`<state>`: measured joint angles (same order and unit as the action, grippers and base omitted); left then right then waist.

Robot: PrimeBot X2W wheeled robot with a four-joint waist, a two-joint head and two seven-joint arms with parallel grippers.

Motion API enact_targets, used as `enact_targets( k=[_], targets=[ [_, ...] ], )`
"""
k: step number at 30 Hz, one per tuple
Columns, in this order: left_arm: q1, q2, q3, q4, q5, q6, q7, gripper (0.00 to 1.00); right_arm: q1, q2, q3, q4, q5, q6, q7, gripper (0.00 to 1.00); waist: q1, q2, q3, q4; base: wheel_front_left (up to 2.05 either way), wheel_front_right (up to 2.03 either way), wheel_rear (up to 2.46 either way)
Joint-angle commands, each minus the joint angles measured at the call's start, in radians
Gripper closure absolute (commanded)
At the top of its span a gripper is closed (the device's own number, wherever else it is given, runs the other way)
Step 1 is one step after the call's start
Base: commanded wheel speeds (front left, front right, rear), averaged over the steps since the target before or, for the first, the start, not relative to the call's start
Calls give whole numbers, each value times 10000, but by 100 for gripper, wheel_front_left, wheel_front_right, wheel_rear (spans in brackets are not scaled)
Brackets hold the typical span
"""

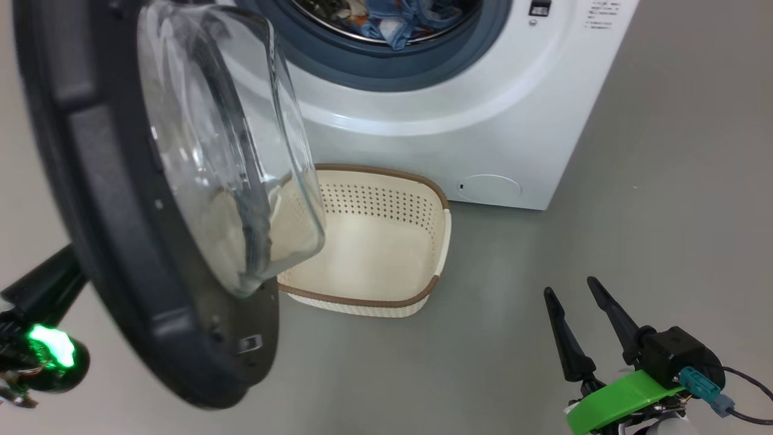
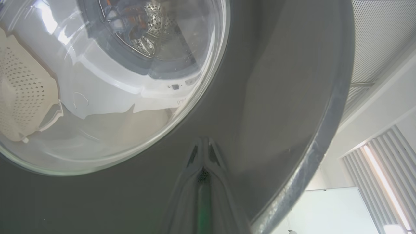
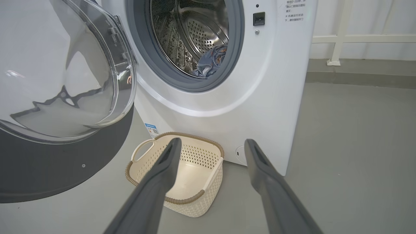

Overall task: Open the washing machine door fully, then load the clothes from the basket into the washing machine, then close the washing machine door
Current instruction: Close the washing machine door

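The washing machine door (image 1: 109,199) stands swung open at the left, its glass bowl (image 1: 229,151) facing the white washing machine (image 1: 483,121). Light-blue clothes (image 1: 398,24) lie in the steel drum, low at its front (image 3: 211,60). On the floor below the opening sits the basket (image 1: 441,241), with nothing in it. My left gripper (image 2: 203,146) is shut, its tips against the door's dark outer rim (image 2: 276,97); in the head view only its fingertips are hidden behind the door. My right gripper (image 1: 570,287) hangs open and empty over the floor, right of the basket (image 3: 182,199).
Grey floor (image 1: 664,211) stretches open to the right of the machine. A round filter cap (image 1: 489,187) sits low on the machine's front. A white rail and a skirting (image 3: 338,48) run along the wall behind. The open door overhangs the basket's left side.
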<state>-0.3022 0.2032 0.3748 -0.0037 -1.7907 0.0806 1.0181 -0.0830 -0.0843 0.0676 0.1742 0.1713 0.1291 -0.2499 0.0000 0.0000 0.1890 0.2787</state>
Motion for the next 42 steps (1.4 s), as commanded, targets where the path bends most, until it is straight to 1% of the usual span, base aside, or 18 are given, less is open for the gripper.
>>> enact_targets(
  k=[1, 7, 13, 20, 27, 33, 42],
  targets=[
    [-209, 267, 0, -772, -75, 113, 274, 100, -292, 98, 238, -219, 101, 16, -119, 0, 0, 0, 71, -299, 0, 0, 0],
    [-462, 1, -416, -1225, 61, 313, 189, 100, -338, 202, 242, -206, 154, 16, -119, 0, 0, 0, 95, -703, 0, 0, 0],
    [-826, -286, -680, -1264, 454, 186, -242, 100, -445, 285, 214, -273, 202, 16, -119, 0, 0, 0, 182, -1398, 0, 0, 0],
    [-1173, -344, -703, -957, 872, -77, -665, 100, -442, 326, 92, -355, 256, 16, -119, 0, 0, 0, 328, -2274, 0, 0, 0],
    [-1725, -346, -702, -570, 1437, -490, -1250, 100, -518, 337, 107, -442, 496, 16, -119, 0, 0, 0, 588, -2958, 0, 0, 0],
    [-2385, -334, -593, 148, 1825, -790, -1839, 100, -609, 339, 97, -502, 625, 16, -119, 0, 0, 0, 801, -3377, 0, 0, 0],
    [-3574, -174, -353, 1449, 2335, -1100, -2767, 100, -769, 339, 124, -580, 763, 16, -119, 0, 0, 0, 1174, -3841, 0, 0, 0]
  ],
)
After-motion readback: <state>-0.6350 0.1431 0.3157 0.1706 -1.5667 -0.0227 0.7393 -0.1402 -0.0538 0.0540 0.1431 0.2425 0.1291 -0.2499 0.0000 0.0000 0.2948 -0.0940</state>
